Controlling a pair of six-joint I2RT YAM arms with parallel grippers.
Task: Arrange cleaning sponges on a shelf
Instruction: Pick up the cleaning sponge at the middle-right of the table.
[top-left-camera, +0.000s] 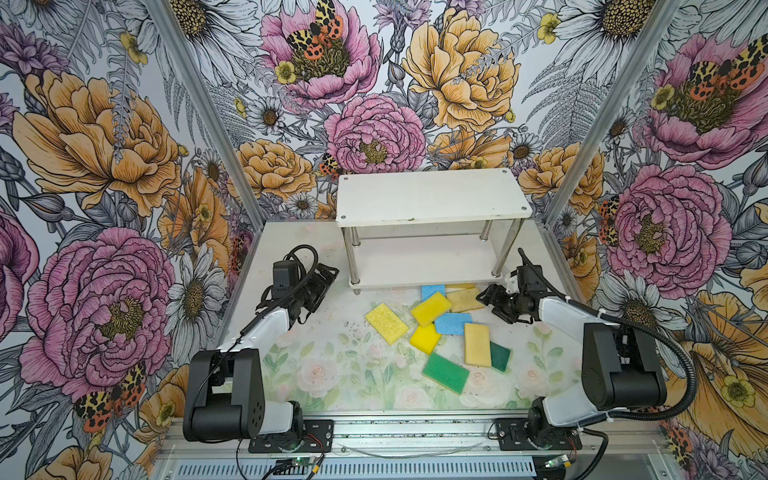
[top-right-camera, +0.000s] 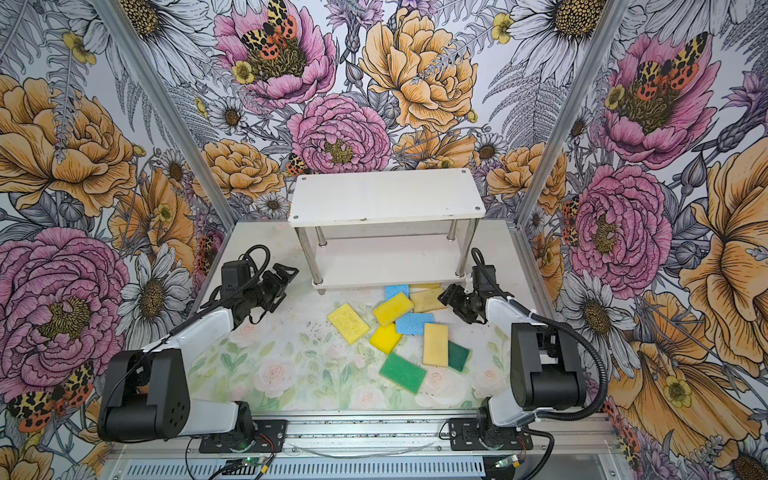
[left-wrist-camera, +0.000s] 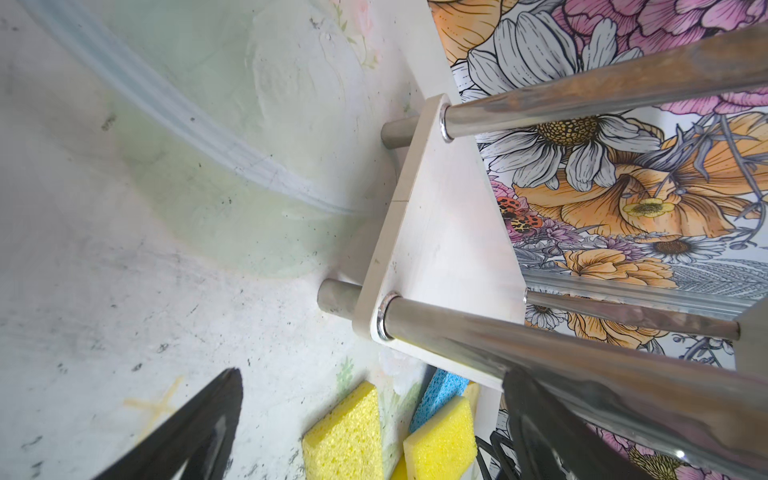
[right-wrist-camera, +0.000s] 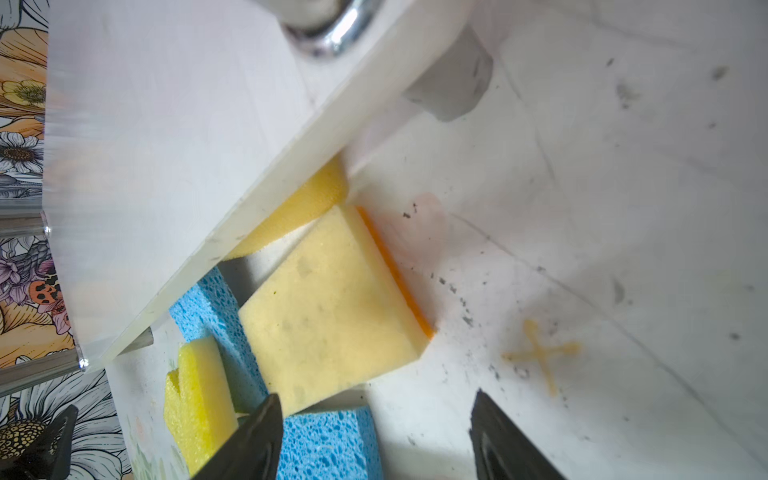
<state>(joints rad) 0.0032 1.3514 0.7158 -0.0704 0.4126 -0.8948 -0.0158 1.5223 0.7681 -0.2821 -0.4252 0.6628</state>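
Top views, both: 1 shelf (top-left-camera: 432, 195), 2 white boards on 4 chrome posts, at the far side of the table (top-left-camera: 332, 374). 10 cleaning sponges (top-left-camera: 431, 308) lie loose on the table in front of the shelf, several overlapping.

Of these:
- 2 green-topped sponges (top-left-camera: 445, 372), nearest the robot.
- 1 textured yellow sponge (top-left-camera: 386, 323), alone at the left of the cluster.
- 1 pale tan sponge (top-left-camera: 465, 300), just before the lower board.

Right wrist view: the pale tan sponge, orange along 1 edge, overlaps a light blue sponge (right-wrist-camera: 208, 307). 1 deeper yellow sponge (right-wrist-camera: 307, 199) pokes under the lower board; how far in is unclear.

Right gripper (right-wrist-camera: 376, 397): fingers apart and empty, 1 fingertip just beside the tan sponge's corner.

Left gripper (top-left-camera: 326, 274): fingers spread wide and empty, near the shelf's left front post, well apart from the sponges.
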